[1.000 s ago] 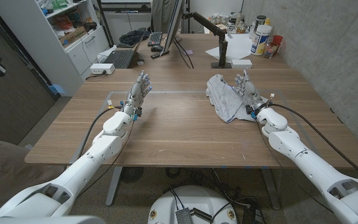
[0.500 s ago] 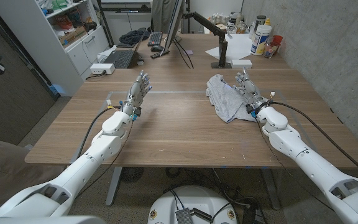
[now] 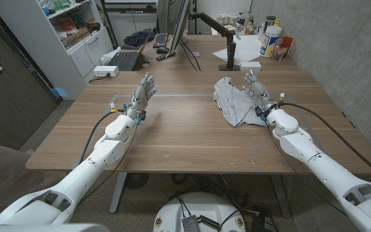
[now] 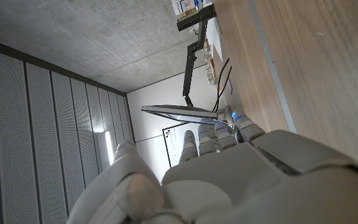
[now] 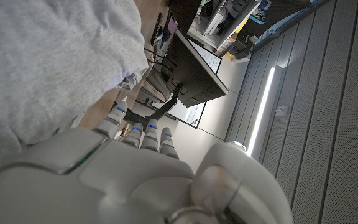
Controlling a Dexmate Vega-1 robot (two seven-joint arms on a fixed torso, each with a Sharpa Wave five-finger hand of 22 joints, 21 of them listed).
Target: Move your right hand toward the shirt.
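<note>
Shirt [image 3: 232, 100]: a crumpled light grey heap on the right half of the wooden bench [image 3: 185, 138], roughly midway between its near and far edges. Its right edge is near the right robot hand [image 3: 257, 94], which is held on its edge well above the table with fingers reaching away from the robot; they look extended and slightly apart, holding nothing. In the right wrist view the grey fabric [image 5: 48, 62] shows alongside the fingers [image 5: 138, 134], though they are held above it.

A broad stretch of bare wood lies between the shirt and the left robot hand [image 3: 142, 95], and more bare board runs from the shirt to the near edge. To the right of the right robot hand a strip of bench is open before the concrete wall [image 3: 340, 51].

The far end is crowded: a black monitor arm [image 3: 219, 29] on its base, white paper [image 3: 243, 48], a white tub with a blue label too small to read, a keyboard [image 3: 161, 40] and a laptop [image 3: 124, 61].

The left robot hand is raised on its edge, well apart from the shirt, fingers straight and close together, empty. Both forearms stretch over the bench from the near corners, black cables trailing beside them.
</note>
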